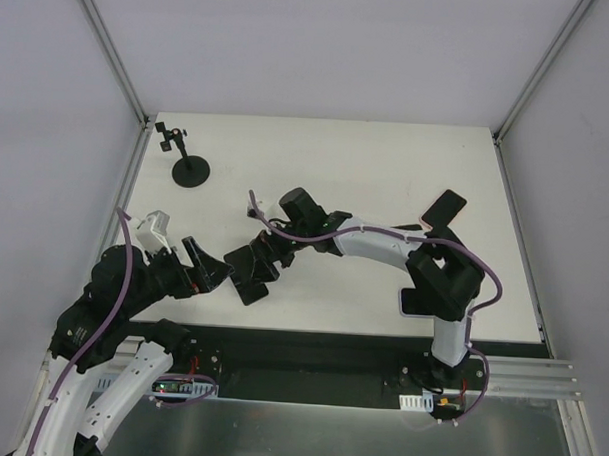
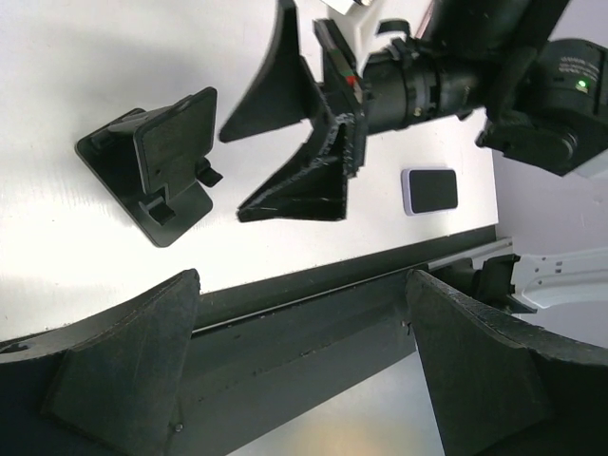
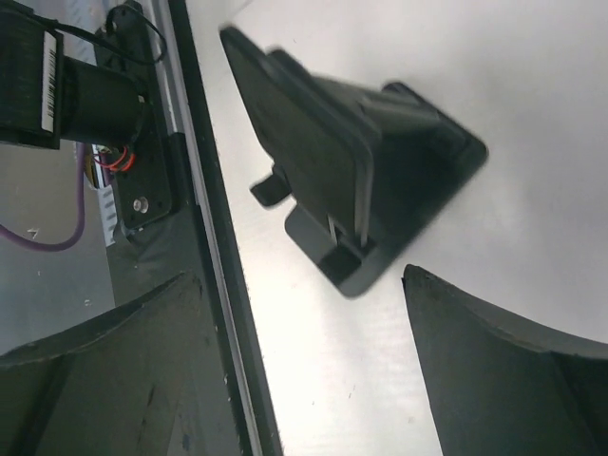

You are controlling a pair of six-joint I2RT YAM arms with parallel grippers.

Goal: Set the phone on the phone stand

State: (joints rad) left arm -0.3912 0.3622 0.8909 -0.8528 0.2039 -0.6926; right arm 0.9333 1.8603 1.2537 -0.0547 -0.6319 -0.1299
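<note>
The black wedge-shaped phone stand [image 1: 251,278] sits near the table's front edge, between my two grippers. A dark flat phone [image 3: 294,142] leans upright on the stand [image 3: 427,152], its lower edge behind the two front lips. The left wrist view shows the same phone [image 2: 176,133] on the stand [image 2: 114,157]. My right gripper [image 1: 266,257] [image 3: 302,280] is open, a short way from the stand and touching nothing. From the left wrist view the right gripper [image 2: 237,171] shows its fingers spread. My left gripper [image 1: 211,265] [image 2: 302,285] is open and empty, left of the stand.
A white-edged phone [image 2: 429,190] lies flat near the right arm's base [image 1: 412,300]. Another dark, pink-edged phone [image 1: 445,208] lies at the right. A small black round-based holder [image 1: 191,169] stands at the far left corner. The table's dark front rail [image 2: 313,294] runs under the left gripper.
</note>
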